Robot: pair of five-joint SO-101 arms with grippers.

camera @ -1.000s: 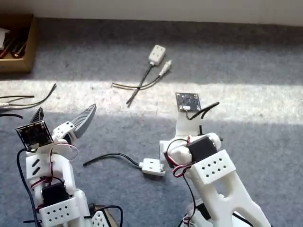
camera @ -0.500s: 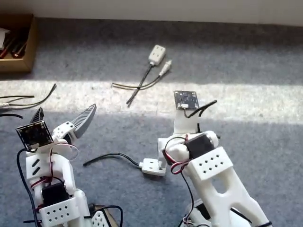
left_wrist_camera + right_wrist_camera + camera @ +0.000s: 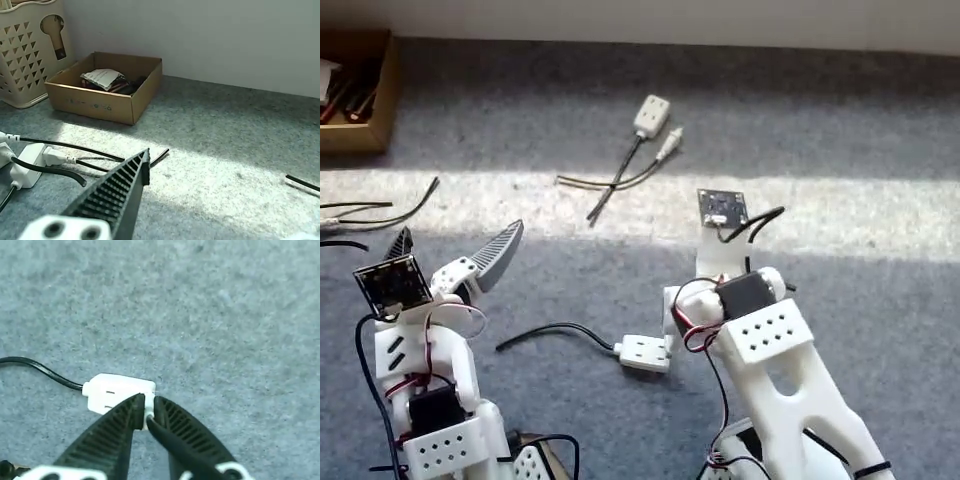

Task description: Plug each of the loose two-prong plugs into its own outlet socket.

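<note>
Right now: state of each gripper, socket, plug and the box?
left gripper: open, empty, held above the carpet
right gripper: shut on a plug at one end of the near socket
near socket: flat on the carpet, visible slots empty
far socket: on the carpet, nothing plugged in
loose plug: unplugged, lying beside the far socket
cardboard box: open, with items inside
</note>
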